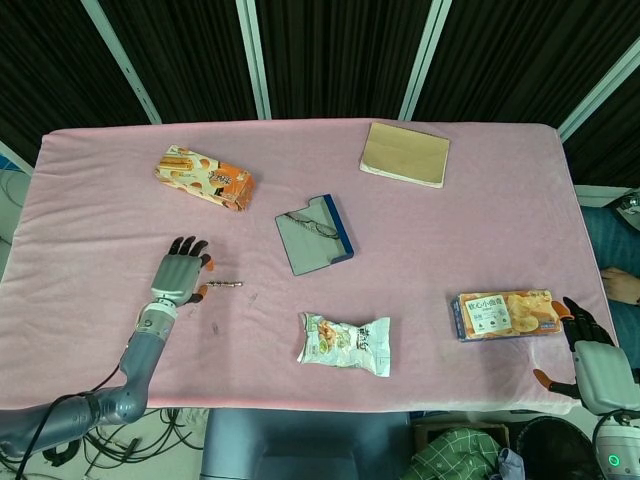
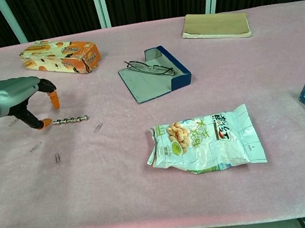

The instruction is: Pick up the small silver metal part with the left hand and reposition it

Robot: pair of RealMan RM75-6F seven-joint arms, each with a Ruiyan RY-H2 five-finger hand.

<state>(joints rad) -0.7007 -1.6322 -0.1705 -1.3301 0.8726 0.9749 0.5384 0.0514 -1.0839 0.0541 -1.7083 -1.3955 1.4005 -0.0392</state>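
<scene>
The small silver metal part (image 2: 70,120) lies flat on the pink table cloth (image 2: 155,205), stretching away from the left hand (image 2: 20,96) toward the glasses case (image 2: 155,73). An orange fingertip (image 2: 45,123) sits right at the part's near end, touching or just short of it; I cannot tell which. The hand arches over the cloth, fingers spread, gripping nothing. Beyond the hand rests the orange snack box (image 2: 60,56). Far off, the right hand (image 1: 590,355) hangs at the table's edge beside a biscuit box (image 1: 505,315), fingers apart, empty.
</scene>
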